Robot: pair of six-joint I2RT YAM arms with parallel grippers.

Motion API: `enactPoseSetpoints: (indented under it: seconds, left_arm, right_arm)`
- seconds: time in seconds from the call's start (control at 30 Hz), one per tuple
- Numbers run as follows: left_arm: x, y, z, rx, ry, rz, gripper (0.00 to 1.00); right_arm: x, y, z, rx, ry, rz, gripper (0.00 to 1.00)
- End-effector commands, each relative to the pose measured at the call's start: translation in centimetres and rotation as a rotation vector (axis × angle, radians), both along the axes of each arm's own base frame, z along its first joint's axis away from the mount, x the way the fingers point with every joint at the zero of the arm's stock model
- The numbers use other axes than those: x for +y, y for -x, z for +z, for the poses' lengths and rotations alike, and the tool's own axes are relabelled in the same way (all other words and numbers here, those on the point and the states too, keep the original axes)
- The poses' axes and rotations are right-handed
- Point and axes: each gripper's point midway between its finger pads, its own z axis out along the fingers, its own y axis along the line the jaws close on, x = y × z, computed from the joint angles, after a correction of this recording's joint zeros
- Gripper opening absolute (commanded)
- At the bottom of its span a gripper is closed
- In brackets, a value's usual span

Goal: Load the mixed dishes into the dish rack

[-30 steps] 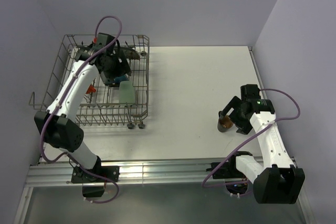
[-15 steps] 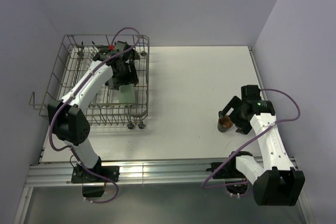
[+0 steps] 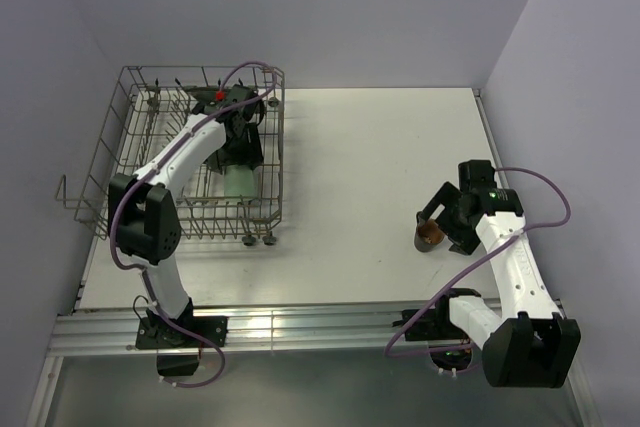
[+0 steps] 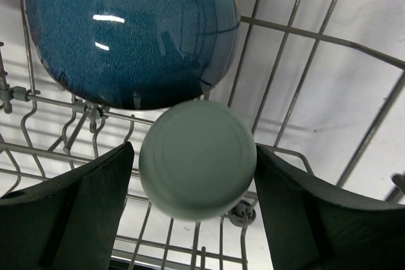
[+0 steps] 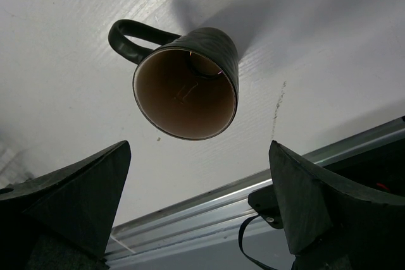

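The dish rack stands at the far left. My left gripper reaches down into its right side and is open. In the left wrist view the upturned pale green mug sits on the wires between its fingers, next to the blue bowl. The mug also shows from above. The brown cup stands on the table at the right, mouth towards the right wrist camera. My right gripper is open beside it, with the cup just ahead of the fingertips. The plate and orange-red cup are hidden.
The rack's wire wall runs close to the right of the mug. Walls close in the table at the back, left and right. A metal rail runs along the near edge, also visible under the right gripper.
My left arm has swung its elbow and wrist to the right inside the rack and now stands over the green mug. The right arm and the brown cup have not moved.
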Motion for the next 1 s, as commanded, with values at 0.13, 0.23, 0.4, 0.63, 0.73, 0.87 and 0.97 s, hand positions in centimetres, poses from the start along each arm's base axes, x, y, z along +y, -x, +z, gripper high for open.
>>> enactPoseSetpoints:
  seconds: [0.13,0.23,0.4,0.63,0.73,0.87,0.97]
  left_arm:
    - [0.4,-1.2,0.1,-0.029,-0.048,-0.032,0.79]
    - [0.5,-1.3,0.0,-0.032,-0.056,-0.040,0.76]
    - [0.7,-1.0,0.5,-0.050,-0.051,-0.039,0.68]
    - [1.2,-0.5,1.3,-0.086,-0.058,-0.026,0.32]
    - [1.5,-0.6,2.2,-0.113,-0.064,-0.007,0.16]
    - [1.7,-0.9,3.6,-0.162,-0.056,0.017,0.00]
    - [1.8,-1.1,5.1,-0.207,-0.050,0.033,0.00]
  right_arm:
    - [-0.6,-1.6,1.4,-0.065,0.024,-0.003,0.98]
    - [-0.6,-1.7,1.5,-0.065,0.024,-0.003,0.98]
    - [-0.6,-1.8,1.4,-0.066,0.021,-0.006,0.98]
    - [-0.5,-2.0,1.5,-0.073,0.019,-0.009,0.98]
    - [-0.5,-2.0,1.6,-0.076,0.017,-0.008,0.98]
    - [-0.3,-2.1,1.6,-0.077,0.008,-0.003,0.98]
    - [-0.3,-2.3,1.8,-0.081,0.010,0.000,0.98]
